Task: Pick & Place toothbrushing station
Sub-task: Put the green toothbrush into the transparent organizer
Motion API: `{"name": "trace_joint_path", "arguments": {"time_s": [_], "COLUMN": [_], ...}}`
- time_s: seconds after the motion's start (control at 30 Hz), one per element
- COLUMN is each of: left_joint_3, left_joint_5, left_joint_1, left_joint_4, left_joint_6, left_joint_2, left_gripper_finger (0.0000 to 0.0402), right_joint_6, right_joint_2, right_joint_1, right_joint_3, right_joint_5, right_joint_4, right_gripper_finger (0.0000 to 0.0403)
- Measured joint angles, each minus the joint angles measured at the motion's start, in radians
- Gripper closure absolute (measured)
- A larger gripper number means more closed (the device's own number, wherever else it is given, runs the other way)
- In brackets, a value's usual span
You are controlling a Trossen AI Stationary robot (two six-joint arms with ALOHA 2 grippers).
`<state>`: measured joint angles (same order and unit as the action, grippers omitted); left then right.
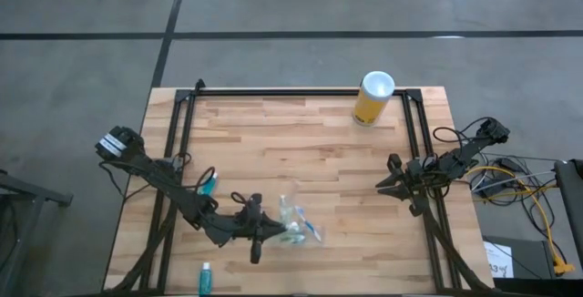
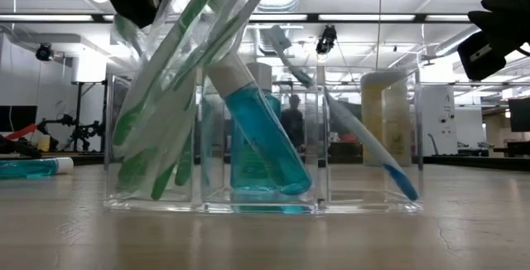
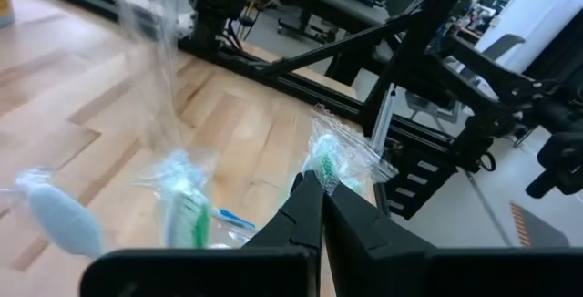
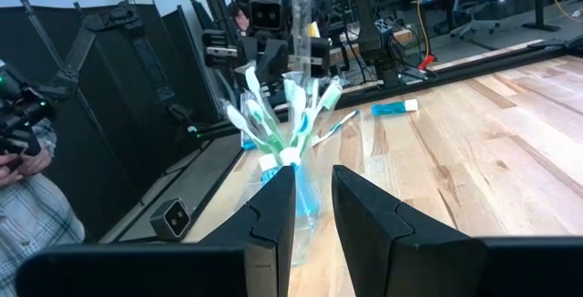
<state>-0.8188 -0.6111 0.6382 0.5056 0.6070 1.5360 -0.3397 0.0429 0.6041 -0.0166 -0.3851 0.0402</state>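
Wooden table (image 1: 301, 142) spread wide under both dark arms, framed by black rails. Tall yellow cylinder (image 1: 372, 98) standing near the far edge, white top up, well apart from everything else. Clear cup (image 2: 261, 142) upright toward the near edge of the table, left of centre, crammed with brushes and a tube. Inside it: green-and-white toothbrushes (image 2: 157, 104) in clear wrappers leaning to one side, a teal tube (image 2: 265, 146) tilted with its white cap up, a white-blue toothbrush (image 2: 364, 142) slanting the other way, blue end down at the cup's floor. Left gripper (image 1: 258, 233) just beside the cup on its left, fingers pressed together on the wrapper of one green-and-white toothbrush (image 3: 326, 158), pinched right at the tips in the left wrist view. Right gripper (image 4: 312, 201) parked at the table's right side, well apart from the cup, fingers somewhat apart with nothing between them. Two more teal tubes lying loose on the wood: one (image 1: 209, 185) near the left arm, another (image 1: 206, 279) at the near edge.
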Motion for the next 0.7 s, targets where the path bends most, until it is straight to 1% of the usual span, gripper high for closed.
{"name": "trace_joint_path", "arguments": {"time_s": [0.2,0.37,0.47,0.7], "left_joint_3": [-0.004,-0.007,-0.007,-0.008], "left_joint_5": [0.019,0.022,0.022,0.027], "left_joint_1": [0.001,0.001,0.001,0.001], "left_joint_4": [-0.065,-0.077,-0.077,-0.076], "left_joint_6": [0.073,0.077,0.077,0.083], "left_joint_2": [-0.001,-0.001,0.0,-0.001], "left_gripper_finger": [0.0394,0.0388,0.0371,0.0314], "right_joint_6": [0.0,0.0,0.0,0.0], "right_joint_2": [0.0,0.0,0.0,0.0], "right_joint_1": [0.0,0.0,0.0,0.0], "right_joint_3": [0.0,0.0,0.0,0.0], "right_joint_5": [0.0,0.0,0.0,0.0], "right_joint_4": [0.0,0.0,0.0,0.0], "right_gripper_finger": [0.0327,0.0327,0.0327,0.0327]}}
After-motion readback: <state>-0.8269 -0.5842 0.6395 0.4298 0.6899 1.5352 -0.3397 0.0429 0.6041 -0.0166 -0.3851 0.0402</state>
